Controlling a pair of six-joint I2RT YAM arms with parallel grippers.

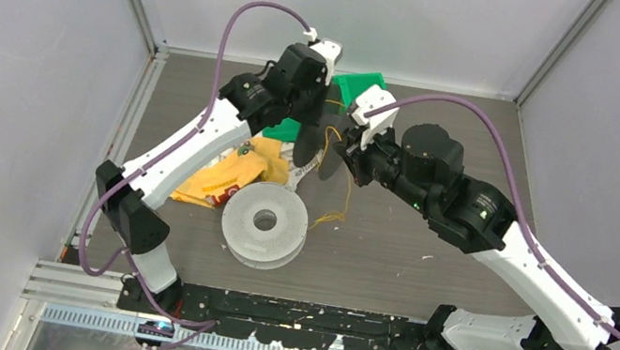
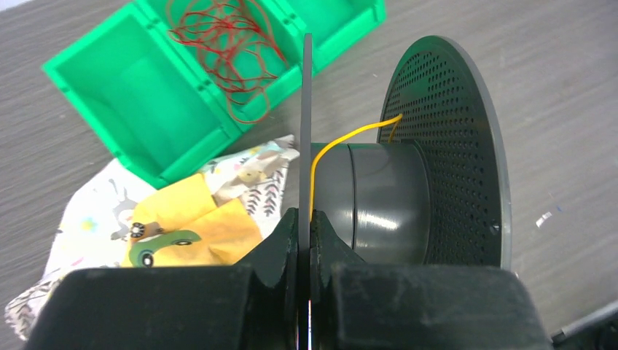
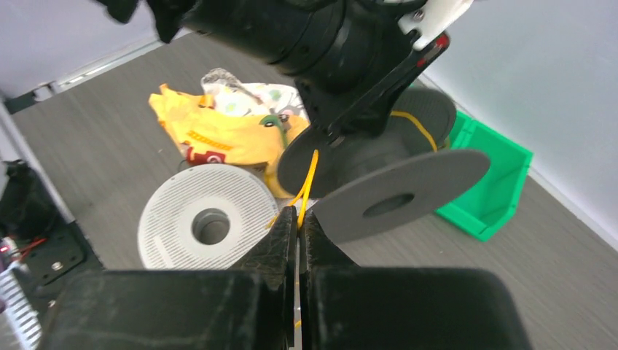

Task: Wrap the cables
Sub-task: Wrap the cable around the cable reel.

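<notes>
pinching yellow cable (image 3: 310,175) w/ r gripper (image 3: 297,219), fingers closed on it; l gripper (image 2: 306,222) clamped on dark spool (image 2: 386,204) flange, cable running to hub.

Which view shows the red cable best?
The left wrist view: the red cable lies tangled in the green bin, in plain sight. The other two views show only parts of the bin, no red cable.

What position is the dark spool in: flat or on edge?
On edge: the left gripper pinches a flange of the dark spool, its hub lying sideways.

Yellow cable (image 3: 310,175) partly hidden between right jaws
</notes>
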